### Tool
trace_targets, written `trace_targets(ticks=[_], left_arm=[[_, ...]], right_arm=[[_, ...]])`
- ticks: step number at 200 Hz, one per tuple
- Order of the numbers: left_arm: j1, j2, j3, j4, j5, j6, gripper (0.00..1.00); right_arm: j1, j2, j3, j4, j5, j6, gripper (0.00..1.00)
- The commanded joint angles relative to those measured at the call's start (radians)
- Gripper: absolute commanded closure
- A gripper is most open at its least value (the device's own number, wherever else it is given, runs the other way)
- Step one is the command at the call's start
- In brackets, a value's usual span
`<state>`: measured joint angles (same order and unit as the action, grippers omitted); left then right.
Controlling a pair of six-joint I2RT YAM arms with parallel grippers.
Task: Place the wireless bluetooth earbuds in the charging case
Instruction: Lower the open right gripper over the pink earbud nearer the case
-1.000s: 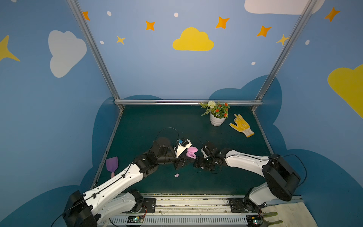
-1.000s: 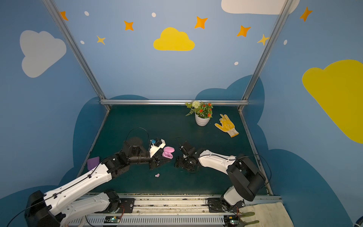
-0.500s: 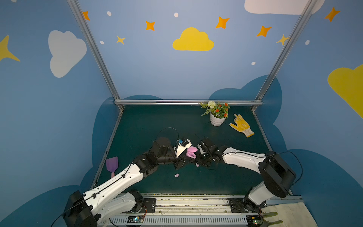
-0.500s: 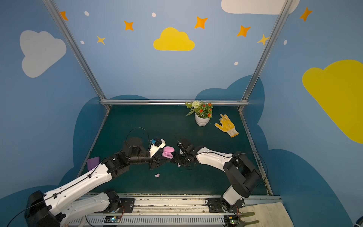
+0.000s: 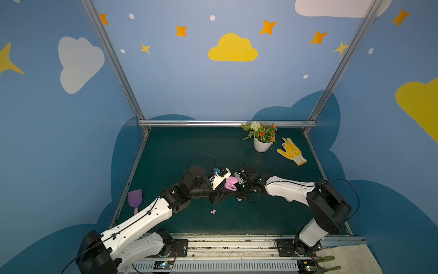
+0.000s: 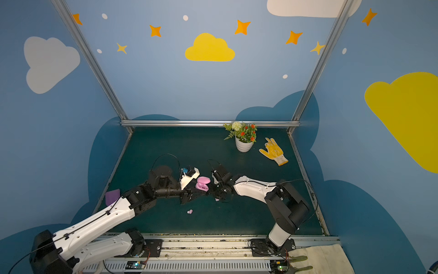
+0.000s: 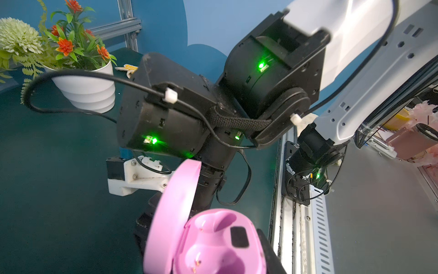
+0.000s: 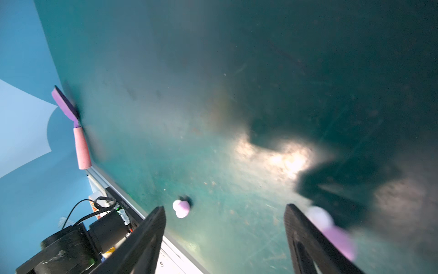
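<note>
My left gripper [image 7: 208, 251] is shut on the pink charging case [image 7: 213, 242], held above the table with its lid open and both sockets empty. The case [image 5: 231, 183] [image 6: 202, 183] shows in both top views at mid table. My right gripper [image 8: 225, 208] is open and low over the mat, right beside the case, with nothing between its fingers. One lilac-pink earbud [image 8: 331, 230] lies blurred just outside one finger [image 8: 305, 237]; in both top views it [image 5: 239, 199] [image 6: 216, 199] sits under the gripper. A second earbud [image 8: 181, 208] [image 5: 213, 211] [image 6: 189, 211] lies nearer the front.
A white flower pot [image 5: 262, 142] and a yellow glove [image 5: 292, 151] stand at the back right. A purple scoop [image 5: 135, 198] lies at the table's left edge. The metal front rail [image 5: 237, 244] runs along the near edge.
My right gripper has shifted left, closer to the case and the left gripper, still open. The left arm and the case have not moved.
</note>
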<state>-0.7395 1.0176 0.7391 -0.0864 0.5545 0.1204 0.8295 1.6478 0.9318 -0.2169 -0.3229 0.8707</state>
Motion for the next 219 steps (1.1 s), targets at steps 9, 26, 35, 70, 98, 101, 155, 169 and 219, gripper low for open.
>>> trace_targets(ticks=[9,26,35,70,98,101,155,169,219], left_arm=[[0.005,-0.014,0.0,0.006,-0.004,0.008,0.86],[0.004,-0.019,0.0,0.007,-0.007,0.007,0.86],[0.004,-0.02,0.0,0.007,-0.007,0.007,0.86],[0.003,-0.028,-0.002,-0.005,-0.015,0.004,0.86],[0.003,-0.046,-0.011,-0.007,-0.025,-0.004,0.86],[0.004,-0.048,-0.011,-0.007,-0.026,-0.004,0.86],[0.003,-0.042,-0.012,0.002,-0.024,-0.007,0.86],[0.003,-0.042,-0.012,0.002,-0.023,-0.007,0.86],[0.004,-0.047,-0.014,0.002,-0.026,-0.007,0.87]], right_arm=[[0.007,-0.001,0.025,-0.044,0.021,-0.023,0.22],[0.008,-0.016,0.028,-0.108,0.07,-0.05,0.22],[0.007,-0.026,0.031,-0.148,0.105,-0.071,0.22],[0.008,-0.055,0.035,-0.242,0.186,-0.137,0.21],[0.005,-0.083,0.028,-0.28,0.212,-0.153,0.21],[0.004,-0.086,0.026,-0.283,0.212,-0.153,0.21],[-0.016,-0.077,-0.013,-0.244,0.193,-0.127,0.22],[-0.021,-0.057,-0.006,-0.231,0.187,-0.127,0.21],[-0.029,0.005,0.025,-0.213,0.191,-0.147,0.22]])
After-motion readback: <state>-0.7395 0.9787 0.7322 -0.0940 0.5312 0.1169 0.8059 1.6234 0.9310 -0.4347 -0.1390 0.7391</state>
